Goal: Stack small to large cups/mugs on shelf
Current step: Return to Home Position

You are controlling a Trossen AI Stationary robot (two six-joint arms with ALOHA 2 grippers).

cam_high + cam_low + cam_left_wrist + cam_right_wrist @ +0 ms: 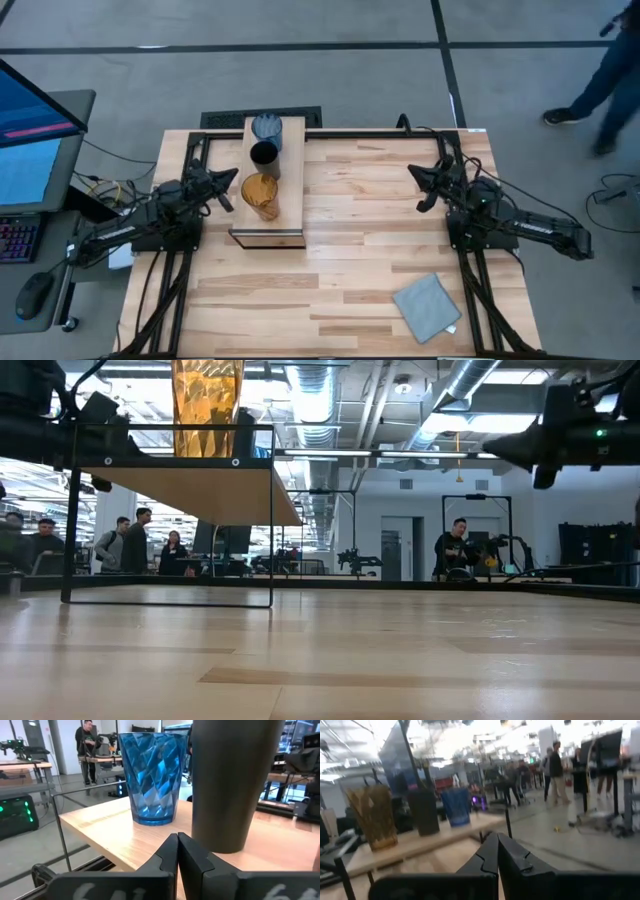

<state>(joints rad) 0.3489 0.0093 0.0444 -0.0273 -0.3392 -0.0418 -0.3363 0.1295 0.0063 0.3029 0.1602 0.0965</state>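
Left gripper (228,188): fingers pressed together, nothing between them. It sits just beside the shelf (290,205), at the level of its top.

- Black cup (232,780) stands directly ahead of your fingertips, close. Blue cup (152,775) is past it, farther along the plank. Amber cup (260,195) is the nearest of the row to the gripper in the high view.
- Risk, as I judge it: any forward drift or sideways sweep on the way home would clip the black or amber cup. Both are tall and would likely tip off the plank. Catching the shelf edge could shake all three.
- Safer to back straight away before turning.

Left arm pose: folded back and raised over the table edge, wrist angled towards the shelf.

Right gripper (420,187): fingers closed together and empty, well apart from the shelf. The arm is held raised on its own side, and I see no hazard there.
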